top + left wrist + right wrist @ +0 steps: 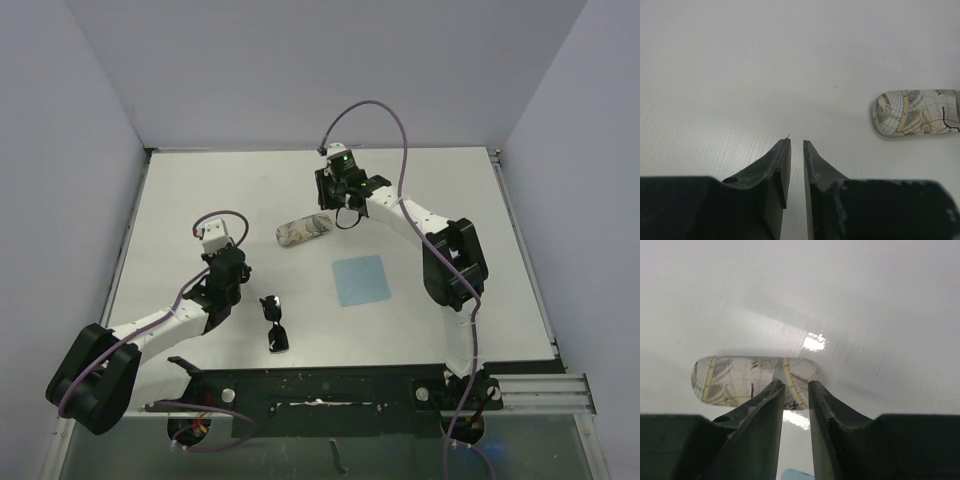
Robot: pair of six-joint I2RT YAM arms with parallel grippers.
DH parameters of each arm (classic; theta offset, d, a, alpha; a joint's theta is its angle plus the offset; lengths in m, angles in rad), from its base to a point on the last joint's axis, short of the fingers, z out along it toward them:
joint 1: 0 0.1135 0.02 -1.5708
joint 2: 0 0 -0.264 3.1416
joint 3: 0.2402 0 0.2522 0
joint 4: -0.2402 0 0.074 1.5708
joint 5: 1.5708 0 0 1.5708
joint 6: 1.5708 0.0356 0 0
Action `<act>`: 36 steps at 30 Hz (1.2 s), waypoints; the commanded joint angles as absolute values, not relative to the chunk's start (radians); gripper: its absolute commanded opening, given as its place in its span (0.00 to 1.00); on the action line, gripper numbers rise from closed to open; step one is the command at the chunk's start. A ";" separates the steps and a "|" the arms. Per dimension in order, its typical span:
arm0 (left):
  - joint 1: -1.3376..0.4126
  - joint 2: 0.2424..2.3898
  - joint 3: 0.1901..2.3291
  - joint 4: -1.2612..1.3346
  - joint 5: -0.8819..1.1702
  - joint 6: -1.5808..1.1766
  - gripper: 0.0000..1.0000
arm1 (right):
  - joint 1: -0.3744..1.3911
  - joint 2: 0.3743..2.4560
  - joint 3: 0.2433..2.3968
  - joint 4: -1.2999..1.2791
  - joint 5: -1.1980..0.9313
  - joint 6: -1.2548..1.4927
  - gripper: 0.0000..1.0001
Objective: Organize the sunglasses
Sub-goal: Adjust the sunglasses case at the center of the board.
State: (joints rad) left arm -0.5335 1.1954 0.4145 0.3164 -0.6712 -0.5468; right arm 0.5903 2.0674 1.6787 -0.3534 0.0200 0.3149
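Sunglasses (276,325) lying on table (200,180) near front edge, just right of left arm, ungripped. Blue cloth (360,280) nearby, farther right. Left gripper (796,142) narrow gap, nothing between. Right gripper (795,384) narrow gap too, tips raised clear of patterned case (725,380); no contact.

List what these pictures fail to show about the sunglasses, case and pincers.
sunglasses: top view only, too small to tell whether the arms are folded.
case: left wrist view, right end cut off by the frame edge; right wrist view, near side hidden behind the right pincer.
blue cloth: right wrist view, only a sliver at the bottom edge.
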 commanded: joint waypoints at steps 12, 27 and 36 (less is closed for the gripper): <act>-0.504 1.208 0.407 0.405 -0.632 -0.548 0.17 | 0.522 2.259 1.983 -0.406 0.012 0.249 0.29; -0.497 1.217 0.406 0.412 -0.609 -0.551 0.17 | 0.566 2.309 1.939 -0.386 -0.016 0.257 0.29; -0.497 1.213 0.407 0.409 -0.607 -0.551 0.17 | 0.601 2.268 1.823 -0.366 -0.016 0.268 0.29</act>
